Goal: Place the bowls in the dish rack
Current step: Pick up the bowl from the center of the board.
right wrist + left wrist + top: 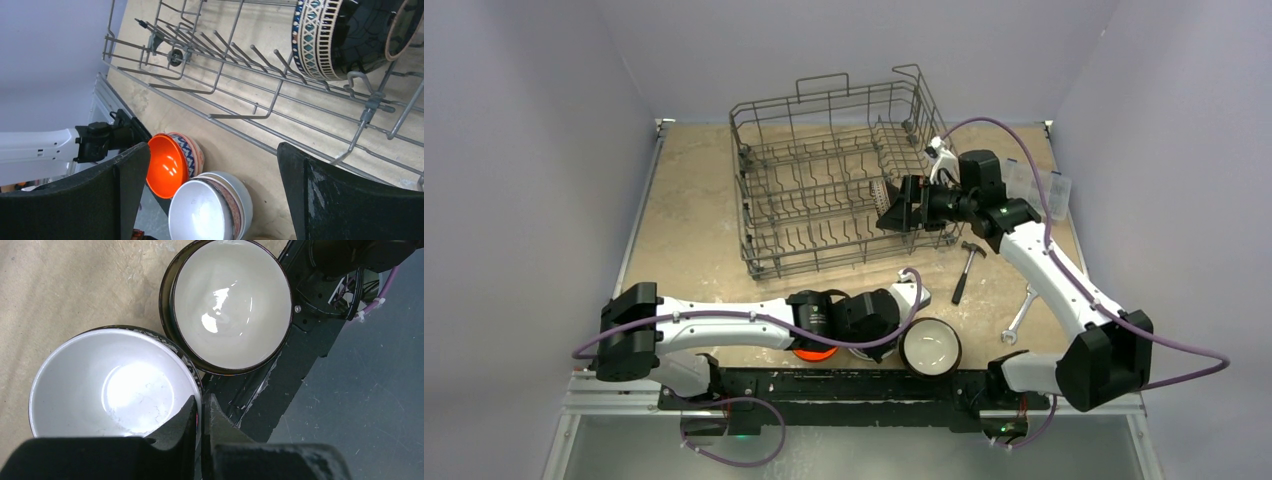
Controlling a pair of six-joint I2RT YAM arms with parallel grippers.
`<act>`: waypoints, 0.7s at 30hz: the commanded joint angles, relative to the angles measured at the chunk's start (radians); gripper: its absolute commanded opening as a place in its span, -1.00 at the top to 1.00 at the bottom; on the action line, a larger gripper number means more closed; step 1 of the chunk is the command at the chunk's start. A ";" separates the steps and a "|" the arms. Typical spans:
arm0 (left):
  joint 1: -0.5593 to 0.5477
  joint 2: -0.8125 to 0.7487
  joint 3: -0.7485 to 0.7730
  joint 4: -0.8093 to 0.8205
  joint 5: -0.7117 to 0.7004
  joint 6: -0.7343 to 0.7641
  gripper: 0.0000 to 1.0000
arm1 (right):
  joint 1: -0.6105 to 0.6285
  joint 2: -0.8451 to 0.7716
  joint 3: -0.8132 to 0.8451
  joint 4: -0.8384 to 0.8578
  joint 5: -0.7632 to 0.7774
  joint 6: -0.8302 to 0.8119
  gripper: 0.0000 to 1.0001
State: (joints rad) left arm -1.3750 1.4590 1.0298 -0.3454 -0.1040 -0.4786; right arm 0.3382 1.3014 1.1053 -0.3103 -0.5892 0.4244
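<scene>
1. The left gripper (201,401) is shut tight on the edge of a white bowl (110,385), with one finger inside and one outside.
2. The white bowl sits on top of a stack of bowls with its open side up. Most of it lies to one side of the jaws (the left side, in the wrist view).
3. A dark bowl (230,305) with a cream inside sits right next to it, maybe touching. I cannot tell.
4. The dish rack (824,190) stands farther back on the table, well apart from this bowl. I think the bowl must go up first, then away to the rack.
5. The right gripper (902,205) is wide open and holds nothing. It hangs by the rack's right side, near a patterned bowl (320,35) standing on its edge inside.
6. The left arm is nearer the bowls on the table, like the orange bowl (814,353).
</scene>
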 commanded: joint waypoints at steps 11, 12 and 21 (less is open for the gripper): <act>0.178 -0.192 -0.051 0.325 0.267 -0.103 1.00 | -0.005 -0.073 0.159 -0.084 0.051 -0.015 -0.97; 0.200 -0.212 -0.072 0.377 0.291 -0.121 1.00 | -0.005 -0.077 0.164 -0.086 0.053 -0.014 -0.97; 0.285 -0.328 -0.113 0.451 0.269 -0.154 1.00 | -0.005 -0.111 0.218 -0.105 0.082 0.005 -0.97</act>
State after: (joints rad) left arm -1.1107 1.1740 0.9176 -0.0109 0.1520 -0.6090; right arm 0.3351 1.2079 1.2705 -0.3950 -0.5327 0.4240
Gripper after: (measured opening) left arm 0.023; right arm 0.987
